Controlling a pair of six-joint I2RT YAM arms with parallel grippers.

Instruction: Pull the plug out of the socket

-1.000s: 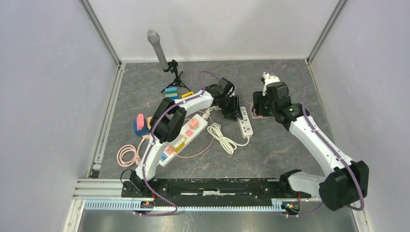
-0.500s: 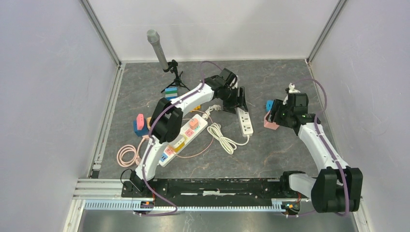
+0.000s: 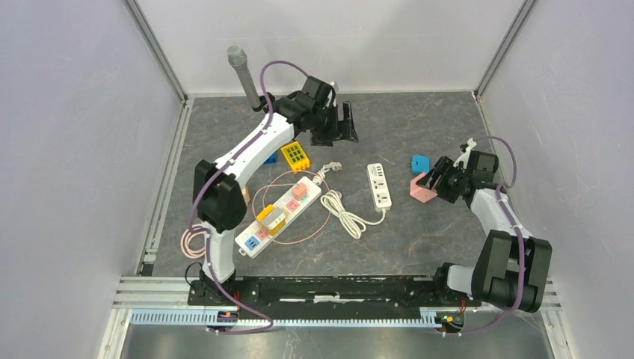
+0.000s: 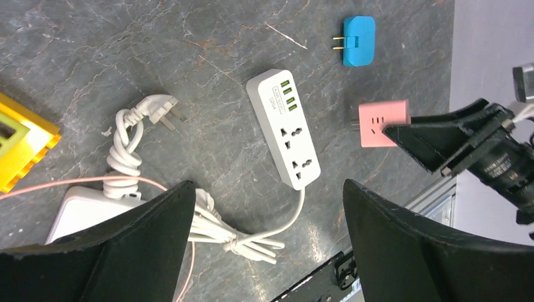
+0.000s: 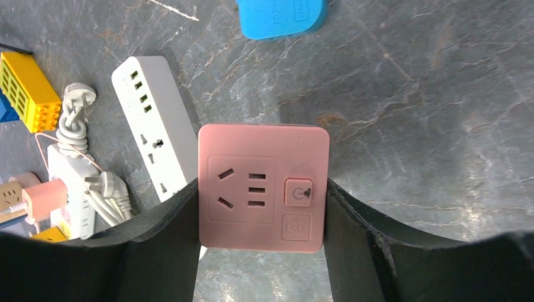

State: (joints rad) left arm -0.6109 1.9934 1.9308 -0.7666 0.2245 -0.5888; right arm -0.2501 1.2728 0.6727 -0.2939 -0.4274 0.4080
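The pink square plug (image 5: 263,163) is gripped at its sides by my right gripper (image 5: 261,189), just above the floor at the right (image 3: 424,187). Its prongs show bare in the left wrist view (image 4: 383,124), a gap apart from the white socket strip (image 3: 380,185) (image 4: 286,135) (image 5: 157,119). That strip lies flat mid-table with nothing plugged into it. My left gripper (image 3: 345,123) (image 4: 267,184) hangs high at the back, open and empty.
A blue plug (image 3: 419,161) (image 4: 359,41) lies just behind the pink one. A bundled white cord (image 3: 344,209), a longer power strip with coloured plugs (image 3: 277,213), a yellow block (image 3: 295,155), a pink cable coil (image 3: 196,241) and a microphone stand (image 3: 243,75) fill the left half.
My left gripper let go of the white strip, opened, and swung up and back-left. My right gripper carried the pink plug off the strip toward the right.
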